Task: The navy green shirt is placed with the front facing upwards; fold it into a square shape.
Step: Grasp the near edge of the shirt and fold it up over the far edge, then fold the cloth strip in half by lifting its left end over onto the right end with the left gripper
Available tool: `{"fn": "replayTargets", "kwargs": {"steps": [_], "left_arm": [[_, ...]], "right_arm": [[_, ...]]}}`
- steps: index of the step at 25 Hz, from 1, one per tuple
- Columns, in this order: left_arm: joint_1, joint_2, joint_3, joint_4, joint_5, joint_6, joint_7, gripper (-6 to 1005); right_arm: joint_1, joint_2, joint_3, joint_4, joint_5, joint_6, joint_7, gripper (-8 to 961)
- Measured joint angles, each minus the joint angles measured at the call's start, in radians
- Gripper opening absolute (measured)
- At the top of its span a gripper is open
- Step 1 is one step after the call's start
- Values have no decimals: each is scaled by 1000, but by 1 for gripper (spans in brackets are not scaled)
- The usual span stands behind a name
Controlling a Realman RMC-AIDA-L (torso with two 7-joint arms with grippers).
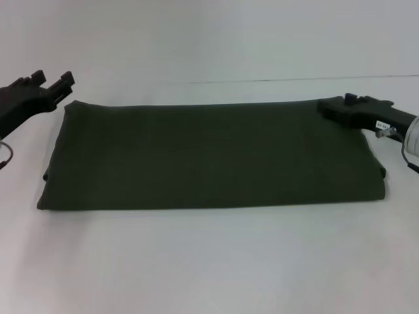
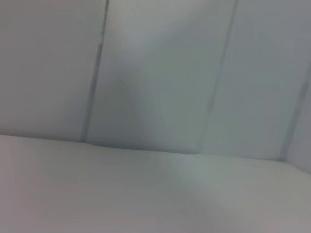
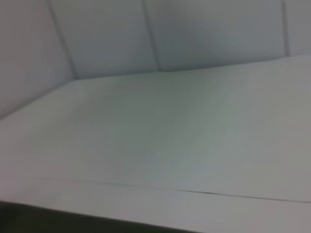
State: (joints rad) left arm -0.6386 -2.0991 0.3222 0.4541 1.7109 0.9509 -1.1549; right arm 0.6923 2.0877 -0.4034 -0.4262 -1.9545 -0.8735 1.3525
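Light was even and diffuse, washing the tabletop (image 1: pixel 209 261) pale with little glare. The navy green shirt (image 1: pixel 209 157) read nearly black, its folds barely showing, with a thin soft shadow beneath its near edge. Both wrist views were blurred and out of focus, showing pale surfaces and, in the right one, a dark strip of the shirt.

small white label (image 1: pixel 382 124) on the right gripper (image 1: pixel 332 108), dark characters too small to read, no print showing on the folded navy green shirt (image 1: pixel 209 157), nothing else legible
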Motion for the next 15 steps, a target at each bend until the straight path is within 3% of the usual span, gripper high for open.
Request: {"fn": "replayTargets", "kwargs": {"steps": [9, 15], "left_arm": [[123, 25, 19, 243, 407, 335, -443, 618], [165, 24, 1, 319, 550, 388, -557, 599]], "right_arm": [[-67, 1, -1, -38, 0, -243, -6, 741], [-85, 4, 0, -49, 4, -290, -17, 740]]}}
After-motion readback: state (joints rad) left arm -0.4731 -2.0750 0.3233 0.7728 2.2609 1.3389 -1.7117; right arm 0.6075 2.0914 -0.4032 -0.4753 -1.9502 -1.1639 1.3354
